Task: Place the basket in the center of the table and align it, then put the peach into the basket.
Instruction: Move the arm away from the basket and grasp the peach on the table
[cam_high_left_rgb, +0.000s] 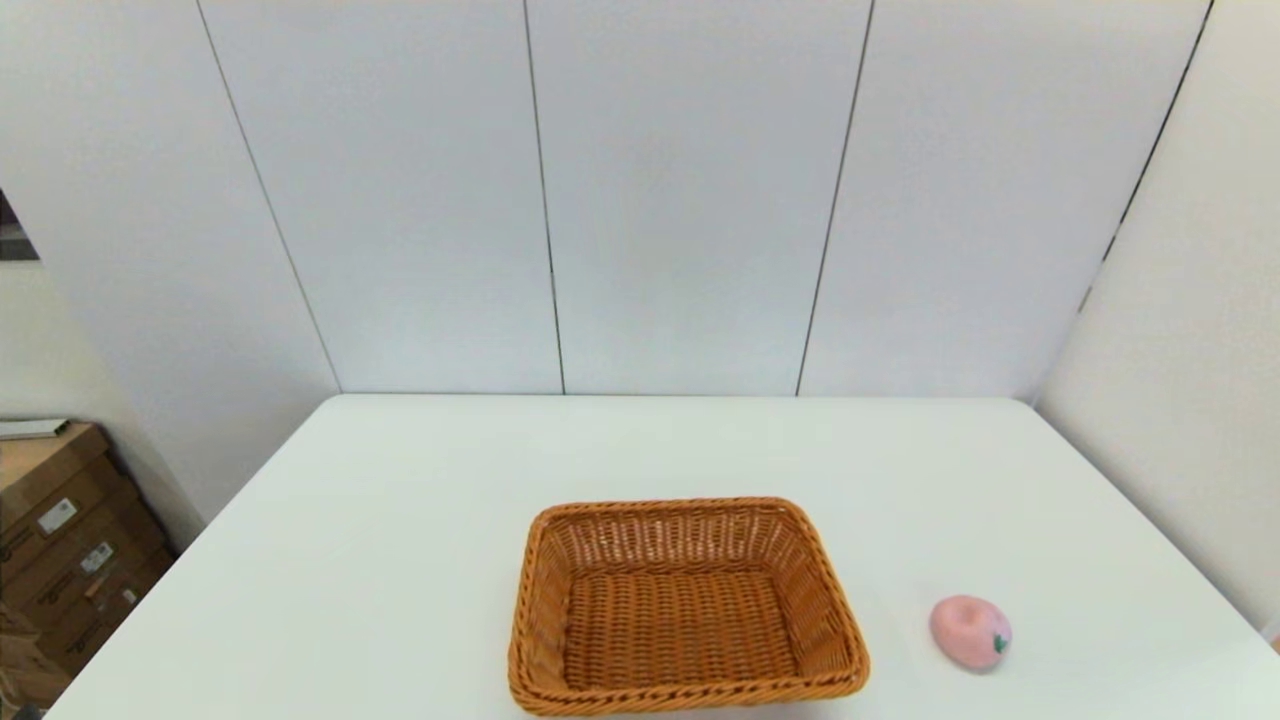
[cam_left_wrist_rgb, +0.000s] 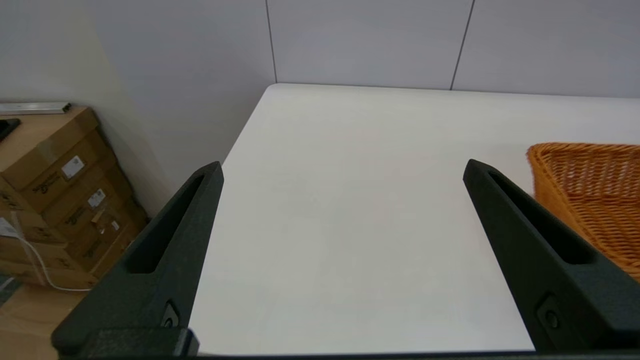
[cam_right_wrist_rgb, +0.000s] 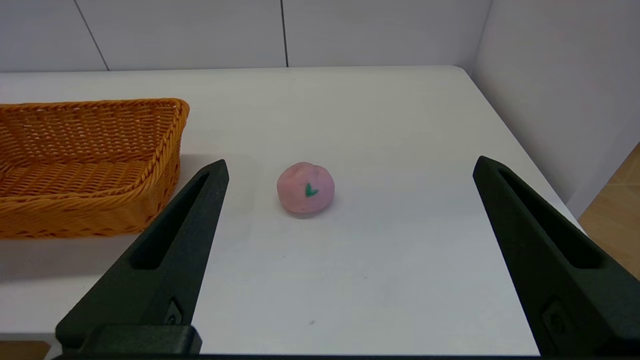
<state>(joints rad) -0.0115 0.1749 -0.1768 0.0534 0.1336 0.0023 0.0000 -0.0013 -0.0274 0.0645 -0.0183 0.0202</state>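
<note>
The orange-brown wicker basket (cam_high_left_rgb: 685, 606) stands empty on the white table (cam_high_left_rgb: 400, 520), near its front edge and about mid-width. The pale-pink peach (cam_high_left_rgb: 970, 631) lies on the table to the basket's right, a short gap from it. Neither arm shows in the head view. My left gripper (cam_left_wrist_rgb: 342, 170) is open over bare table, with the basket's corner (cam_left_wrist_rgb: 590, 185) off to one side. My right gripper (cam_right_wrist_rgb: 350, 167) is open, and the peach (cam_right_wrist_rgb: 305, 188) lies on the table ahead of it, between the lines of its fingers; the basket (cam_right_wrist_rgb: 85, 165) stands beside it.
White wall panels rise behind the table and along its right side. Stacked cardboard boxes (cam_high_left_rgb: 60, 540) stand on the floor left of the table, seen too as boxes (cam_left_wrist_rgb: 55, 190) in the left wrist view.
</note>
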